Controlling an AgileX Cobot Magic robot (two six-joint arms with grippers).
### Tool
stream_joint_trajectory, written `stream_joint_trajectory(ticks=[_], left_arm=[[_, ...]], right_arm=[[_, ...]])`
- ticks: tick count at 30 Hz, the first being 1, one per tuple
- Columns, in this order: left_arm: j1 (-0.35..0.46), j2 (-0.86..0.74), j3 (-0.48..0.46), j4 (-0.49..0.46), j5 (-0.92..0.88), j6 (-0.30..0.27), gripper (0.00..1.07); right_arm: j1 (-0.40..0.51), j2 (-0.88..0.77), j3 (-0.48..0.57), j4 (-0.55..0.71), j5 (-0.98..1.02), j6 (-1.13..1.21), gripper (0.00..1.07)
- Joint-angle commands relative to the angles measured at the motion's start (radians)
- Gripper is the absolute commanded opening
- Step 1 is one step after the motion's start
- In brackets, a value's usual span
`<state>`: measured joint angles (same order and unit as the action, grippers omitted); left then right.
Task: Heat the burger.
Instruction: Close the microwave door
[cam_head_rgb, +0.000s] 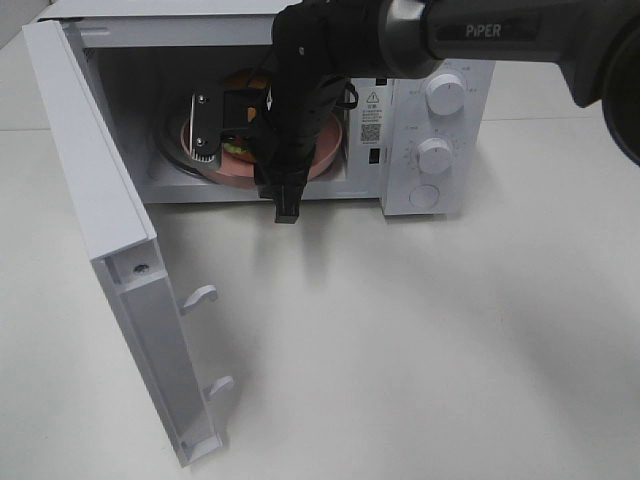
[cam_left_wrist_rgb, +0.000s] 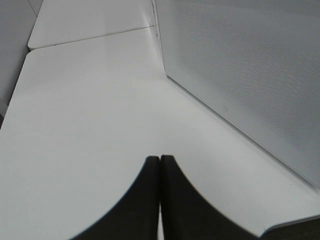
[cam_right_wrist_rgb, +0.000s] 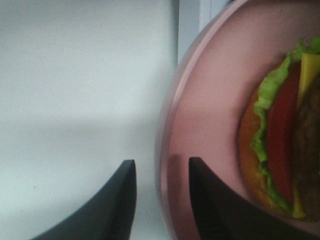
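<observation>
Burger (cam_right_wrist_rgb: 280, 145) on pink plate (cam_right_wrist_rgb: 210, 100) sits in microwave (cam_head_rgb: 405, 130) for heating; R gripper (cam_right_wrist_rgb: 161, 164) spread astride rim, L gripper (cam_left_wrist_rgb: 160, 160) pressed together.

Right end effector (cam_right_wrist_rgb: 161, 200) just in front of microwave (cam_head_rgb: 402, 175) mouth

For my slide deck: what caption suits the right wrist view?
Right end effector, jaws apart astride the rim of the pink plate carrying the burger.
</observation>
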<state>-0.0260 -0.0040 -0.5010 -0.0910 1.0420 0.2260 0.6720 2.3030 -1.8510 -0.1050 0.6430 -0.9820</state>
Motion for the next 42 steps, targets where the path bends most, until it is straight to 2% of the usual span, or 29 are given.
stream_joint_trajectory(ticks=[1, 11, 13, 19, 26, 28, 31, 33, 42], left_arm=[[0.005, -0.022, 0.003, 0.0, -0.005, -0.004, 0.0], [0.005, -0.022, 0.003, 0.0, -0.005, -0.004, 0.0], [0.005, -0.022, 0.003, 0.0, -0.005, -0.004, 0.0], [0.005, -0.022, 0.003, 0.0, -0.005, -0.004, 0.0], [0.005, -0.022, 0.003, 0.0, -0.005, -0.003, 0.0], [0.005, -0.022, 0.003, 0.0, -0.005, -0.003, 0.0], [0.005, -0.022, 0.003, 0.0, -0.005, -0.003, 0.0], [0.005, -0.022, 0.003, 0.0, -0.005, -0.003, 0.0], [0.005, -0.022, 0.003, 0.0, -0.005, -0.003, 0.0]], right_arm=[[0.0, -0.017, -0.012, 0.011, 0.025, 0.086, 0.46], [0.001, -0.049, -0.013, 0.013, 0.067, 0.222, 0.53], [0.001, -0.076, -0.013, 0.013, 0.091, 0.343, 0.6], [0.003, -0.103, -0.017, 0.013, 0.13, 0.5, 0.66], [0.003, -0.118, -0.017, 0.02, 0.156, 0.67, 0.66], [0.003, -0.128, -0.017, 0.02, 0.203, 0.791, 0.66], [0.003, -0.128, -0.017, 0.02, 0.218, 0.819, 0.66], [0.003, -0.142, -0.017, 0.031, 0.278, 0.918, 0.66], [0.003, -0.181, -0.017, 0.131, 0.411, 0.975, 0.66]])
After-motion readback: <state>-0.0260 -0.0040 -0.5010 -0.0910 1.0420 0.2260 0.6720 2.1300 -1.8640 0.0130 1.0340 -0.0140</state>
